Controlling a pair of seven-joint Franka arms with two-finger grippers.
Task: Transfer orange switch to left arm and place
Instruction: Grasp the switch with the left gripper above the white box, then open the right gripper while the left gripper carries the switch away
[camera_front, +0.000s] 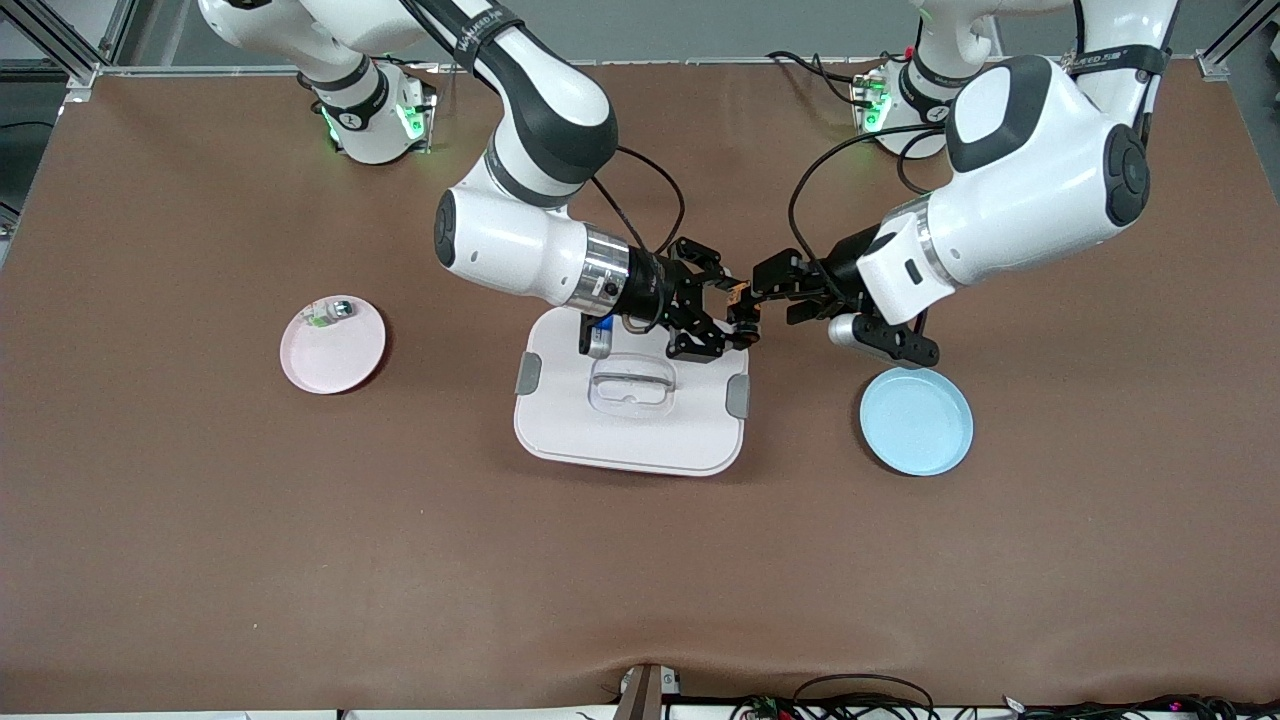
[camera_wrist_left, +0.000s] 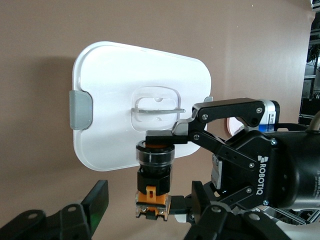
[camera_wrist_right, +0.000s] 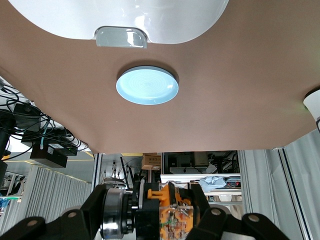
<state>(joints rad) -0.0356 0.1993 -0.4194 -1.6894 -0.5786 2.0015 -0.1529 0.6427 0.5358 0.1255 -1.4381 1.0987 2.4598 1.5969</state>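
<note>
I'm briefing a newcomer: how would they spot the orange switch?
Start at the white box mid-table, then look above its corner toward the left arm's end, where both grippers meet. The orange switch sits between them: a tiny black cylinder with orange ends, unlike the clear, green-marked part on the pink plate.

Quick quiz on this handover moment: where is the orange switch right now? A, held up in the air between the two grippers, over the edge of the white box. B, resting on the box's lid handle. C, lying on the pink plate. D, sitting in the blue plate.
A: the orange switch is aloft where the right gripper and left gripper meet over the box edge; the blue plate holds nothing.
</note>
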